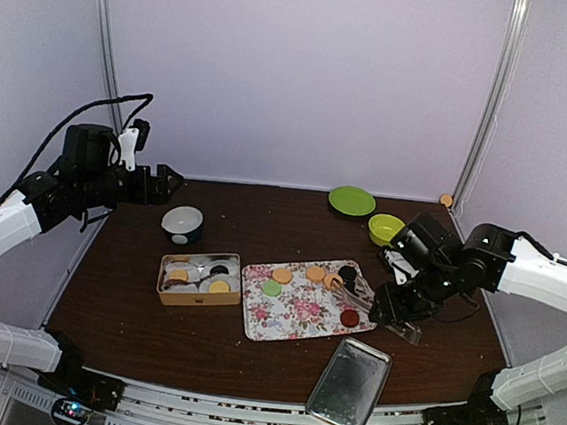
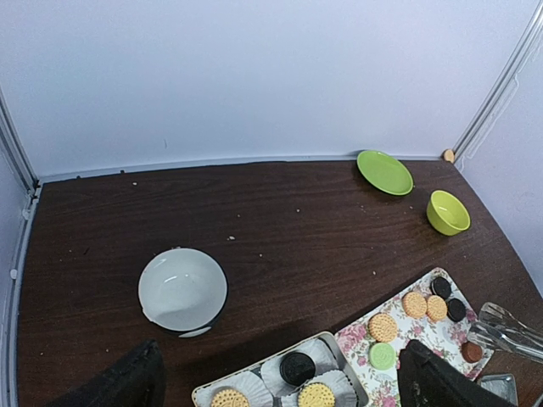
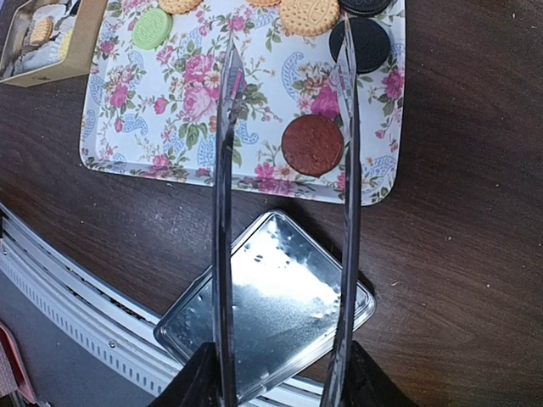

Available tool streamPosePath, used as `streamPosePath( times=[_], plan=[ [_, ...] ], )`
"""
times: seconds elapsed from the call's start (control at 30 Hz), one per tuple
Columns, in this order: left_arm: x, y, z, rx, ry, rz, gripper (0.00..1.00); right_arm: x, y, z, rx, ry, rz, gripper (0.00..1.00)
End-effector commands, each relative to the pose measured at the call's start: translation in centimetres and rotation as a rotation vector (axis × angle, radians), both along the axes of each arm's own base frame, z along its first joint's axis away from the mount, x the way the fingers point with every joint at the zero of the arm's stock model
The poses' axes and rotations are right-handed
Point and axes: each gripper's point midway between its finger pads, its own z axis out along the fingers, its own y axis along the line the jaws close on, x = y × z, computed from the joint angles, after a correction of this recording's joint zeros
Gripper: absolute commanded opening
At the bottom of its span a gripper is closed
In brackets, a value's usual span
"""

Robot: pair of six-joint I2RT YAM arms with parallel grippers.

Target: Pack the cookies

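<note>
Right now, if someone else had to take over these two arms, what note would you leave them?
Left gripper: open, empty, raised at the far left.
Right gripper: holding the tongs, which are spread open above the floral tray, by the dark red cookie.
Done: three cookies sit in paper cups in the box, two orange and one black cookie.
Left: seven on the tray, namely three orange, two black, the green cookie and the dark red one. The tin lid lies off the box, near the front edge.
</note>
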Motion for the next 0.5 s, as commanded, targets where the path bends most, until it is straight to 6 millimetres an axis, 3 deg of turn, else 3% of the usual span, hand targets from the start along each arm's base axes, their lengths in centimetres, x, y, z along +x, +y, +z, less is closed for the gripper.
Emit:
streamPosePath(
  times=[0.0,0.47],
  plan=[
    [0.5,-0.2,2.2,-0.044,-0.063,-0.003,0.98,-0.6,-0.6,-0.6,-0.006,0.024,-0.006,0.45],
    [0.4,-0.4,2.2,-0.051,-0.058,-0.012,0.98,-1.9,-1.5,-2.6,-0.030,0.070,-0.007,0.45]
  ],
)
